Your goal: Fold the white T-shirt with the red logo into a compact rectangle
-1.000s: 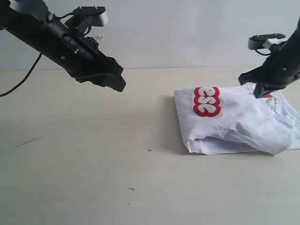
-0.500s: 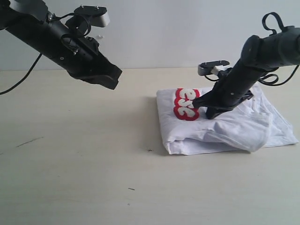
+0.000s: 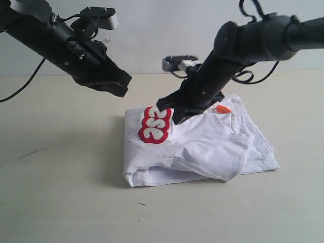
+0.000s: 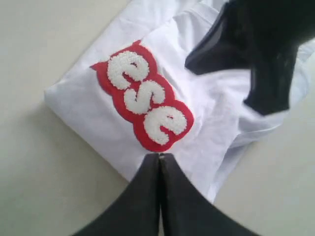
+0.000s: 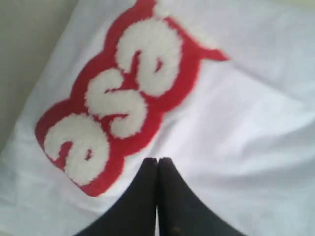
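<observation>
The white T-shirt [image 3: 202, 147] sits folded into a thick, rumpled bundle on the desk [image 3: 61, 192], a little right of centre in the exterior view. The red logo [image 3: 154, 125] faces up at the bundle's left end, and the orange neck tag [image 3: 222, 109] shows near its upper edge.

The right gripper [image 3: 174, 115] is clenched, its fingertips meeting with no gap. Its tip bears down on the fabric just beside the logo. I cannot tell whether any cloth is caught between the fingers. My guess is that the downward press is there so the arm can push the whole bundle along the desk without undoing the folds.

The left gripper [image 3: 121, 86] is clenched too and holds nothing. It hangs high in the upper left of the frame, probably to stay out of the way.

A second ago the bundle lay against the right edge of the frame, with the right gripper near the collar. Since then the right arm has reached far across, and the shirt has slid left with it to the middle. The left arm has barely shifted.
</observation>
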You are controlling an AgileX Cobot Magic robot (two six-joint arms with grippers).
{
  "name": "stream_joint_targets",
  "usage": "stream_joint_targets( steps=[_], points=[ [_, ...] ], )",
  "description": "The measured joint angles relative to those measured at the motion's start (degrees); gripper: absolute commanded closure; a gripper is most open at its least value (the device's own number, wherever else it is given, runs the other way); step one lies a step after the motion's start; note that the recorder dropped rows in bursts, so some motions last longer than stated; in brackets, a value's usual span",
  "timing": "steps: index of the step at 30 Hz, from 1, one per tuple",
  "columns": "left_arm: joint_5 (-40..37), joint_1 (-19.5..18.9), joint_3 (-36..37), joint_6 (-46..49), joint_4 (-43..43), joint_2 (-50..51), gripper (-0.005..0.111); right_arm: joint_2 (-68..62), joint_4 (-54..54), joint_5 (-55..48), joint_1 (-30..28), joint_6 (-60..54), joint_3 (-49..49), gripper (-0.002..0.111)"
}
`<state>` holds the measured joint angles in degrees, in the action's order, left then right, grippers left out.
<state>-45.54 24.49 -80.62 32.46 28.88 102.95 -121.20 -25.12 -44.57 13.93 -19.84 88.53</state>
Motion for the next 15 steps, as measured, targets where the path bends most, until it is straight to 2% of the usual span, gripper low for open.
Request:
stream_joint_targets(
  steps=[4,9,11,15],
  points=[
    [-0.6,0.8,1.8,3.4,2.2,0.0,0.107,5.6,4.8,-1.2,-6.9,4.4,-0.5,0.108],
    [1.3,5.4,5.8,10.1,3.4,1.2,0.107,6.1,5.7,-1.7,-11.0,5.1,-5.2,0.108],
    [1.4,6.9,6.6,11.3,2.9,2.8,0.107,6.1,5.7,-1.7,-12.0,5.1,-7.0,0.103],
    [2.6,8.7,6.9,12.0,1.8,9.0,0.107,6.1,5.7,-1.7,-13.8,5.1,-8.3,0.084]
  ],
)
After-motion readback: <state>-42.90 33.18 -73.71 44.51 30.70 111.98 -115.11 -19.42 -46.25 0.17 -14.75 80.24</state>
